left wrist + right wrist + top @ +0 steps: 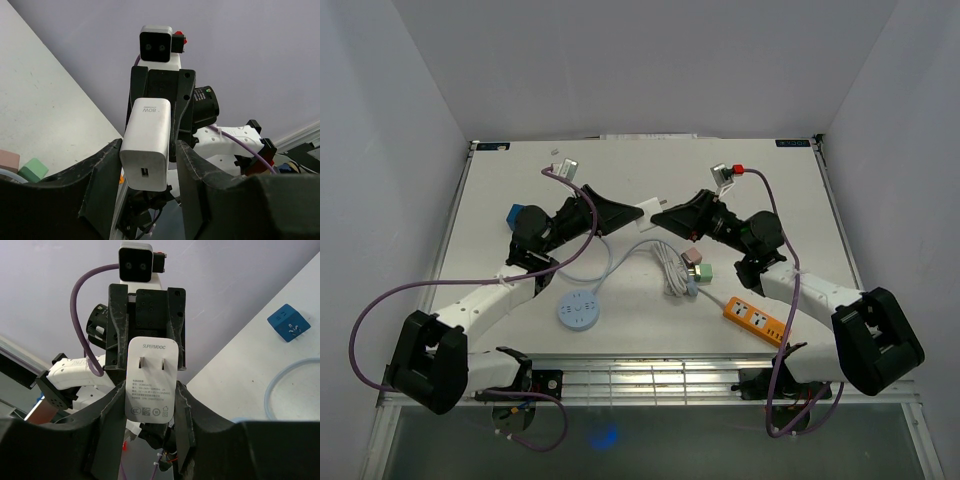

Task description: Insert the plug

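Plug (648, 207) is seen from the top view over mid table (800, 200), between left hand (634, 211) and right hand (662, 216), well apart from the orange power strip (757, 320). In the left wrist view it is flanked closely by both fingers (100, 185), but whether the left hand is clamped on it cannot be told. In the right wrist view it is gripped by the right hand, prongs facing the camera.

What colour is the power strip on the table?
Orange. The power strip shows best in the top camera view.

Bright, even overhead light, soft shadows, close foreground slightly blurred
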Motion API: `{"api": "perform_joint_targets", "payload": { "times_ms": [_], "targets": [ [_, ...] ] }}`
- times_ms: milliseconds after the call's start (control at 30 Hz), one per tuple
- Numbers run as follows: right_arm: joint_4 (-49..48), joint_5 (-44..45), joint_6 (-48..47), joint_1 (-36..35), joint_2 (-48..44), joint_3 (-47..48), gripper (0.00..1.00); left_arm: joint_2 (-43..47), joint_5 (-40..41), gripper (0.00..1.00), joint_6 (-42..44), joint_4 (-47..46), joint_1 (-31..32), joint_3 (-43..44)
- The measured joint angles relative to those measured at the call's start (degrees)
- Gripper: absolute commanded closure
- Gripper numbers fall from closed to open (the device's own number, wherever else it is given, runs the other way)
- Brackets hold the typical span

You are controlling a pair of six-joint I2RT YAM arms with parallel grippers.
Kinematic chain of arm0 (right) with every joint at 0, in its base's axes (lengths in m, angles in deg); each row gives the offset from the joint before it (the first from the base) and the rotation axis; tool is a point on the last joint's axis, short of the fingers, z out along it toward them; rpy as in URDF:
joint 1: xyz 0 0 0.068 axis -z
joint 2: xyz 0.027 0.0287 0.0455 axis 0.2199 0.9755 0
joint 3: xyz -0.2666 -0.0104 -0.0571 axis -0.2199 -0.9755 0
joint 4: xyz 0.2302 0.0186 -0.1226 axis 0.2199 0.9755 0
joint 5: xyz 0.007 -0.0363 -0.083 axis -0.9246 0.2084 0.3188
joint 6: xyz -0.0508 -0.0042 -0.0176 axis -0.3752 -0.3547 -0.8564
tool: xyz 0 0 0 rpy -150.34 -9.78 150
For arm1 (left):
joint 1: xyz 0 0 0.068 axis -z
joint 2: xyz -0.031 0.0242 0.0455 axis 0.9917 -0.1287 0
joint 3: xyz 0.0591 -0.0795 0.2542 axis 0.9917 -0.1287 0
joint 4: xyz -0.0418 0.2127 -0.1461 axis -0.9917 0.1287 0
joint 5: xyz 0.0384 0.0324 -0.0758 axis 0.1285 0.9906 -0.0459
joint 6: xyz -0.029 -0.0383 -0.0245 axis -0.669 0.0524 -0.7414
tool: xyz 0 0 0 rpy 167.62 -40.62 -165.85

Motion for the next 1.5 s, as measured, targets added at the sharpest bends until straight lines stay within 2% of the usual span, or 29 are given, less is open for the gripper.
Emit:
{"api": "perform_joint_targets", "payload": {
  "times_ms": [233, 367, 400, 467, 600, 633, 733, 833, 1000, 1167, 1333, 1500],
  "targets": [
    [-2.54, -0.17, 0.87, 0.0, 0.17, 0.0, 0.92, -0.02, 0.94, 0.59, 0.07, -1.55, 0.94, -0.07],
    [-3.06, -0.22, 0.92, 0.0, 0.22, -0.02, 0.92, -0.37, 1.29, 0.75, 0.09, -2.32, 1.16, -0.07],
    [-3.06, -0.22, 0.92, 0.02, 0.22, -0.02, 0.91, -0.55, 1.31, 0.84, 0.11, -2.58, 1.18, -0.07],
    [-3.1, -0.15, 0.83, 0.11, 0.24, -0.26, 0.76, -0.76, 1.25, 0.99, 0.22, -2.73, 1.2, -0.07],
    [-3.96, 0.13, 0.52, 0.11, 0.22, -1.57, 0.49, -0.74, 0.87, 1.0, 1.55, -1.38, 1.33, -0.04],
    [-3.91, 0.24, 0.39, 0.11, 0.22, -1.99, 0.35, -0.59, 0.83, 1.0, 2.23, -0.39, 1.38, -0.04],
    [-3.54, 0.92, -0.52, 0.11, 0.2, -2.8, 0.13, 0.59, 0.35, 1.0, 4.98, 4.66, 1.46, -0.04],
    [-2.86, 1.4, -1.88, 0.13, 0.17, -2.93, 0.04, 3.45, 0.31, 1.0, 8.48, 11.78, 0.48, 0.07],
    [-1.6, 1.77, -3.85, 0.39, -0.46, -3.89, 0.02, 9.22, 2.99, 1.0, 15.1, 26.73, -3.21, 3.98],
    [3.74, 1.79, -8.15, 0.37, -0.52, -3.96, 0.02, 11.34, 11.56, 1.0, 21.64, 46.88, -3.8, 14.62],
    [21.0, 4.48, -19.06, -1.7, 0.5, 0.15, 0.08, 12.31, 21.33, 1.0, 25.4, 65.07, -3.78, 22.97],
    [34.86, 8.48, -27.82, -7.08, 5.6, 7.19, 0.14, 14.32, 30.53, 1.0, 27.5, 77.48, -3.8, 25.44]
  ]
}}
